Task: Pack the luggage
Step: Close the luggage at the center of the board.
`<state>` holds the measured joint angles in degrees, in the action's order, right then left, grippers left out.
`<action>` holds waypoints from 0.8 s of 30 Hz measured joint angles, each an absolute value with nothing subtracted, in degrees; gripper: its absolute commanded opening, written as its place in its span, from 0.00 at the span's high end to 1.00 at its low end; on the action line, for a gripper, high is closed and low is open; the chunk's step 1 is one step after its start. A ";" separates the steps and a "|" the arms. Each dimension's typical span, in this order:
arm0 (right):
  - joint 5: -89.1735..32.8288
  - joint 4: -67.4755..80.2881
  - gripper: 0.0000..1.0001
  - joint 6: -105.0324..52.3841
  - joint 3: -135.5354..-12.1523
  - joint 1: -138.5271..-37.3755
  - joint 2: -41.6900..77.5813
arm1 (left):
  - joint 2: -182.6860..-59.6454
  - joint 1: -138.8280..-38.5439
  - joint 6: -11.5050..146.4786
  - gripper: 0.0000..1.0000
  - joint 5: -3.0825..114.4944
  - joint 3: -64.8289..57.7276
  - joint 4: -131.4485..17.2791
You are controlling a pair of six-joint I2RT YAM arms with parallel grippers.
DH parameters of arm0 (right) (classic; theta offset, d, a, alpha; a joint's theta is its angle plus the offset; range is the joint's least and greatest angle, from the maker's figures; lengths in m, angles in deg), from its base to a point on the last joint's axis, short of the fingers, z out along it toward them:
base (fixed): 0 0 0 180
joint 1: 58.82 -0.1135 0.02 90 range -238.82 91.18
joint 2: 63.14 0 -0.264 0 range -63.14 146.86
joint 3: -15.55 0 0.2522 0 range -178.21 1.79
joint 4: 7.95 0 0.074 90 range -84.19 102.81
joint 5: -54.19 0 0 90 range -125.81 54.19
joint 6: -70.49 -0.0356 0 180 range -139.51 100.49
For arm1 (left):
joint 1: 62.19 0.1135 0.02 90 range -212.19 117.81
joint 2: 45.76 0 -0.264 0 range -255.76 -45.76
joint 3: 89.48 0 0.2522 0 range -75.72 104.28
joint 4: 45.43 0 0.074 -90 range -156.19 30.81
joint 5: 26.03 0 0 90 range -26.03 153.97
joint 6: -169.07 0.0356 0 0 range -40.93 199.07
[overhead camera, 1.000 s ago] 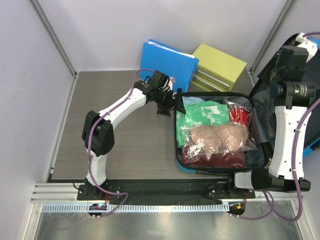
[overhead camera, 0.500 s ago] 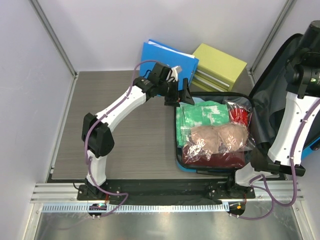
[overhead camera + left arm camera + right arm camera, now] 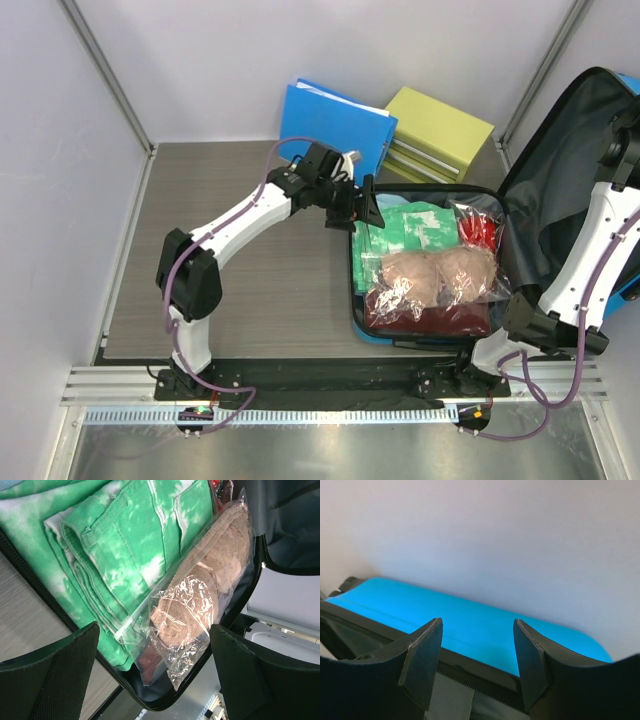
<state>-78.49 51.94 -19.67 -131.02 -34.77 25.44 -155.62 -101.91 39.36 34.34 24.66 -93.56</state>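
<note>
Suitcase: blue hard-shell suitcase (image 3: 372,336) open at centre right of the top view, base flat on the table (image 3: 250,270), long axis running up and down the frame.
Lid: lid (image 3: 560,170) raised at the right edge, grey lining facing left over the base; hinge down the base's right side.
Contents: folded green-and-white garment (image 3: 405,230) in the base's upper left; bagged beige item (image 3: 430,275) below it, touching; red bagged item (image 3: 480,228) at upper right.
Left gripper: left gripper (image 3: 366,203) hovering over the base's upper left corner, just above the garment; jaws spread wide, nothing between them.
Right gripper: right gripper (image 3: 477,626) high by the lid's top rim; fingers apart, blue shell and dark rim showing across the gap, not pinched.
Deciding relation: lid right of the base, closing swing leftward and down about the hinge; right arm far nearer to it, left gripper in the swing's path.
Judgement: packing apparently done, closing not yet; left gripper probably to clear out first.
</note>
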 measured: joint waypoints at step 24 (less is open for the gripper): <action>-54.73 59.31 0.37 -34.10 -119.61 -29.18 17.40 | -150.25 -101.91 40.70 0.09 34.84 16.42 -93.01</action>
<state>-54.73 59.31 -34.10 -119.61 -29.18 17.40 -150.25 -101.91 40.70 34.84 16.42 -93.01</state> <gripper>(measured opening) 0.634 0.911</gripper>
